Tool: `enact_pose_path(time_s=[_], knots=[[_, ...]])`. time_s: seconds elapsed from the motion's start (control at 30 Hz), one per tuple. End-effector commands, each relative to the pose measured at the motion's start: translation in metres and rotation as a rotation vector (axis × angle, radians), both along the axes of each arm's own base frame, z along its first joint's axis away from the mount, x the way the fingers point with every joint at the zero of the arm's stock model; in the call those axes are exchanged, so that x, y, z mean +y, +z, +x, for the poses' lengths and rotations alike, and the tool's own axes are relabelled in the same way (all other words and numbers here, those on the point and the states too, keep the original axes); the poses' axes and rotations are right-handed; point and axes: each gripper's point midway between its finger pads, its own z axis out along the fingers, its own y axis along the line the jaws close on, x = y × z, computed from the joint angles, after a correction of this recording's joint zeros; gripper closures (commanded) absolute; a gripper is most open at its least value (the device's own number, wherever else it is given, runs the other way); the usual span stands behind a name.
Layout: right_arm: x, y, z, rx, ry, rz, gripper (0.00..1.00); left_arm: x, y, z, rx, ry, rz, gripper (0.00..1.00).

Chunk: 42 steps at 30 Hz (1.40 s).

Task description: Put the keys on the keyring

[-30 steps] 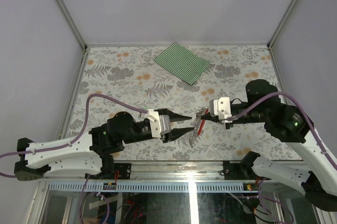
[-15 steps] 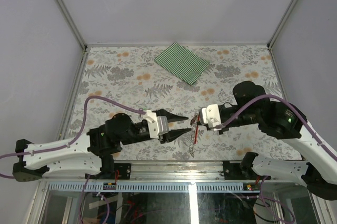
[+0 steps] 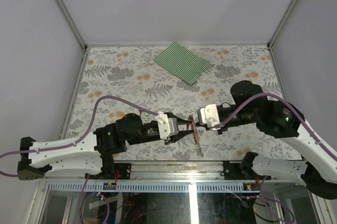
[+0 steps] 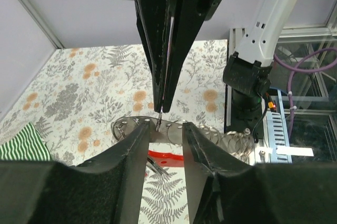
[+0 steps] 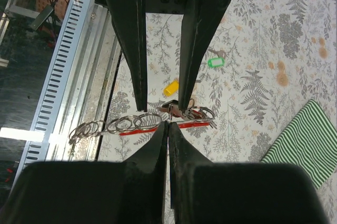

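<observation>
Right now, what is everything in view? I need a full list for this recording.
keyring: one, red strap with a chain of silver rings, between the two grippers near the table's front edge
yellow-headed key: one seen, lying on the table just beyond the keyring
green-headed key: one, on the table past the yellow one
striped cloth: one, green and white, far side of the table
table: one, grey and orange floral top
left gripper: one, black, open, fingers either side of the rings
right gripper: one, black, shut on the keyring
</observation>
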Motion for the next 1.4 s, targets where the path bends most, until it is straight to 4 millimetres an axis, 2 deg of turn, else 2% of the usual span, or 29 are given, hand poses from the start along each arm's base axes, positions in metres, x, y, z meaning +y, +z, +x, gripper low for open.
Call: enact_pose_path(time_s=[0.0, 0.77, 0.9, 1.03, 1.1, 1.17, 1.3, 1.37], knots=[[0.01, 0.024, -0.006, -0.014, 0.044, 0.084, 1.0, -0.002, 0.011, -0.004, -0.015, -0.023, -0.004, 0.69], [0.013, 0.019, -0.013, 0.026, 0.074, 0.087, 1.0, -0.005, 0.021, -0.005, -0.033, -0.031, -0.03, 0.77], [0.014, 0.018, -0.015, 0.04, 0.079, 0.085, 1.0, -0.005, 0.025, -0.005, -0.039, -0.034, -0.038, 0.85], [0.015, 0.019, -0.016, 0.048, 0.086, 0.087, 1.0, -0.004, 0.029, -0.006, -0.039, -0.035, -0.052, 0.99], [0.015, 0.02, -0.016, 0.047, 0.087, 0.094, 0.99, -0.003, 0.031, -0.006, -0.037, -0.037, -0.064, 1.0], [0.015, 0.025, -0.018, 0.044, 0.09, 0.11, 0.95, -0.001, 0.035, -0.007, -0.032, -0.038, -0.087, 1.0], [0.014, 0.038, -0.019, 0.019, 0.076, 0.183, 0.73, 0.008, 0.049, -0.011, -0.024, -0.043, -0.172, 1.0], [0.014, 0.045, -0.018, 0.001, 0.058, 0.235, 0.68, 0.013, 0.056, -0.014, -0.019, -0.051, -0.215, 1.0]])
